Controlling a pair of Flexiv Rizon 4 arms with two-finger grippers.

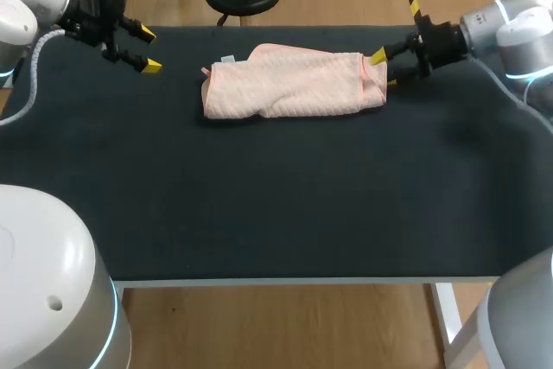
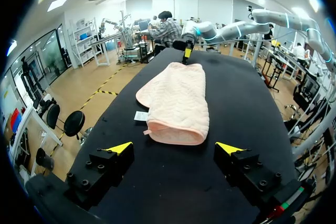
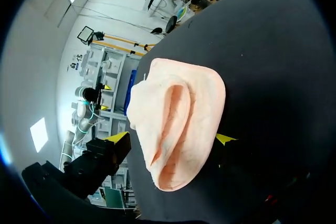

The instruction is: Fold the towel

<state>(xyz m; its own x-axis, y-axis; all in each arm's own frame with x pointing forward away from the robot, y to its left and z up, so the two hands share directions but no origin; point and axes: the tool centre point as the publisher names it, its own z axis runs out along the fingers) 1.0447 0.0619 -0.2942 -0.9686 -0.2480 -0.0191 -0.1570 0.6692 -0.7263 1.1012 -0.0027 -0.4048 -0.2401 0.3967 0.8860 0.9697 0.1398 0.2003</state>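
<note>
A pink quilted towel (image 1: 294, 82) lies folded in a long bundle across the back half of the black table (image 1: 259, 205), with a small white tag (image 1: 227, 60) at its left end. My right gripper (image 1: 383, 70) is at the towel's right end, low over the table. In the right wrist view the towel (image 3: 176, 114) runs between the spread fingers of that gripper (image 3: 171, 138), which is open and not pinching it. My left gripper (image 1: 149, 50) hangs open near the table's back left, well apart from the towel (image 2: 176, 100), which lies ahead of this gripper (image 2: 175, 148).
The black table covering stretches bare in front of the towel down to the near edge (image 1: 285, 281). Bare cloth also lies between my left gripper and the towel's left end.
</note>
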